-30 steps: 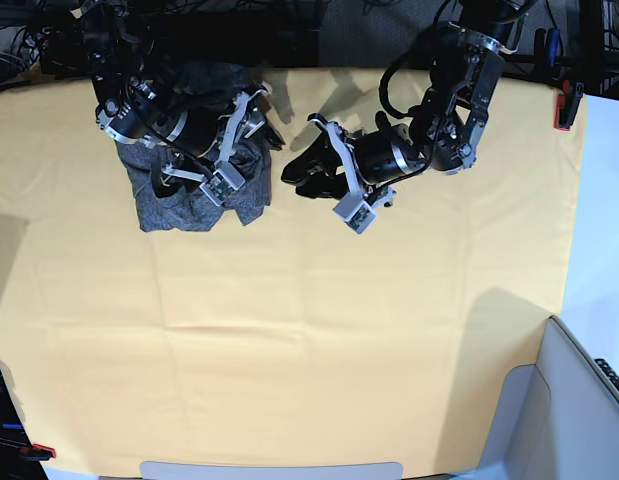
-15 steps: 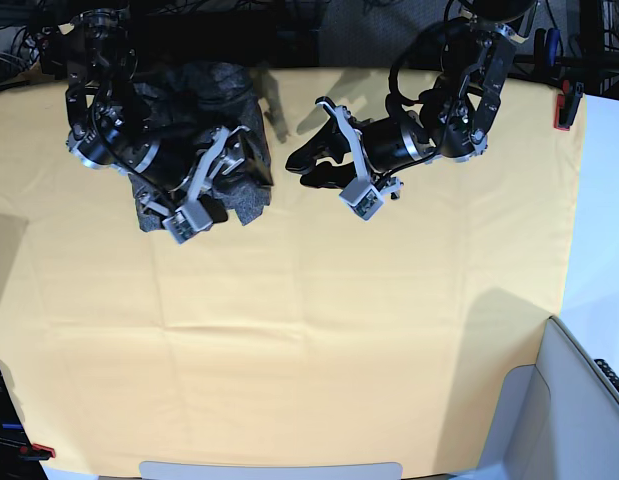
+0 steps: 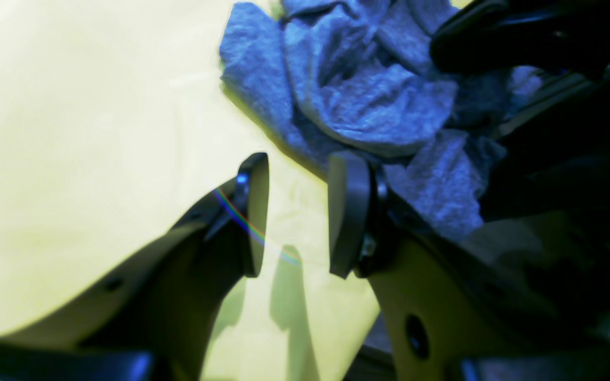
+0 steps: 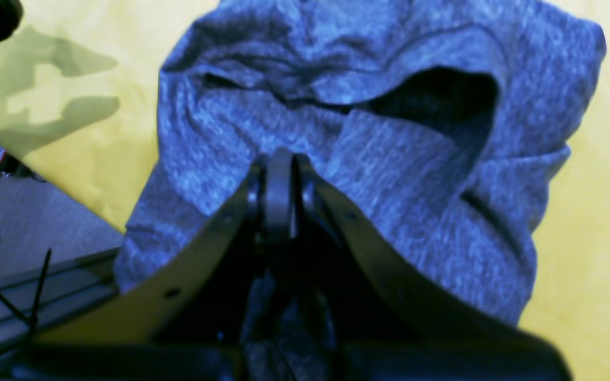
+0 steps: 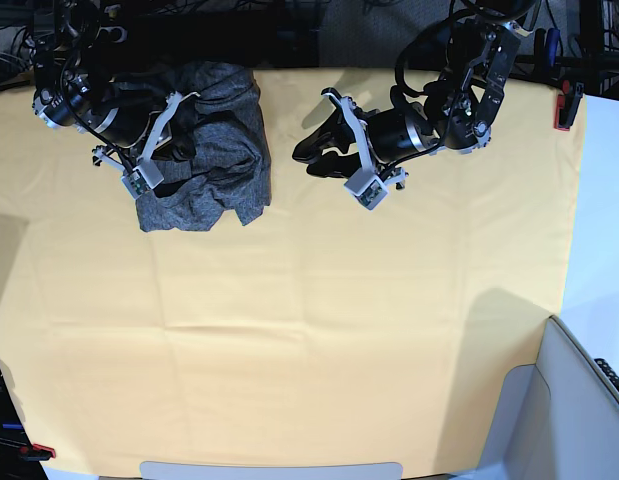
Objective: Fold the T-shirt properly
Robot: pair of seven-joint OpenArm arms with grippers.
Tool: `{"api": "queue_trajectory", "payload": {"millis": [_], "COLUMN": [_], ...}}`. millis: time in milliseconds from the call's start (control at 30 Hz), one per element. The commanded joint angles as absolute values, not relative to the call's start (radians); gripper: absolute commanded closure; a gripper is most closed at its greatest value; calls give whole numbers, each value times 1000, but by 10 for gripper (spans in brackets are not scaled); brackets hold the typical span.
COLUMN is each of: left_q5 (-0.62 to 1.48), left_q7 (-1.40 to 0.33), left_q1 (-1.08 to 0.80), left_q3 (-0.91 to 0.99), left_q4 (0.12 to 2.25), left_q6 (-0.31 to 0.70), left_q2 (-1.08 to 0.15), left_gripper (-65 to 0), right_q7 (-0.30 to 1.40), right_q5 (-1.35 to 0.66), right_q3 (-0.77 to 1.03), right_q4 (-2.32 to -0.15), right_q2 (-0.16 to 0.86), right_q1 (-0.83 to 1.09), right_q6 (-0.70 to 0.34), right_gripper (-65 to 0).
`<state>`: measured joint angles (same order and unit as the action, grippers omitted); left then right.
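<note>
The T-shirt (image 5: 214, 150) lies bunched at the far left of the yellow tablecloth (image 5: 309, 330), up against the far edge of the table. It is a crumpled grey heap, not spread out, so no clear collar or hem can be told; the heap runs roughly from the far edge toward the near side, a little longer that way than across. The knit looks thin, soft and light, and it should drape and slide over itself easily, so a pinch on a single outer edge or corner would likely serve better than a grab into the folds.

The right gripper (image 4: 279, 174) sits over the heap's left side with its jaws pressed together; the wrist view shows no cloth between the tips, so it seems to hold nothing. The left gripper (image 3: 297, 211) hangs just right of the heap, jaws partly apart over bare tablecloth, empty.
</note>
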<state>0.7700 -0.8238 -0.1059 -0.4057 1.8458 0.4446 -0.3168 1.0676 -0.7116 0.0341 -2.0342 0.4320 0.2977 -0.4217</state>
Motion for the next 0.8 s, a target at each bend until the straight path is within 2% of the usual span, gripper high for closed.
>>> {"api": "queue_trajectory", "payload": {"millis": [0,133,333,500,767], "left_q5": [788,788,788,788,788], "left_q7": [-799,-799,-799,-799,-799], "left_q1": [-94,-96,-97,-96,-90], "left_q3": [-401,-401,-403,-403,-403], "left_q4": [1860,1860,1860,1833,1817], "left_q6": [450,450,450,450,450], "left_q2": [-321,-321,-321,-321,-323], "left_gripper": [-185,-185,-185,-185,-185], "right_q7": [1050,1046,1043,1047,1050], "right_q5": [-708,-659,-659,-656,-656], "right_q3": [41,47,147,165,-45], "right_q4": [-2054,-2054,-2055,-2055,-2054], "right_q2": [444,438,406,375,390], "right_q1": [300,317,338,346,351], "right_q6": [-426,-414,-229,-209,-209], "right_gripper": [-1,0,0,0,0]}}
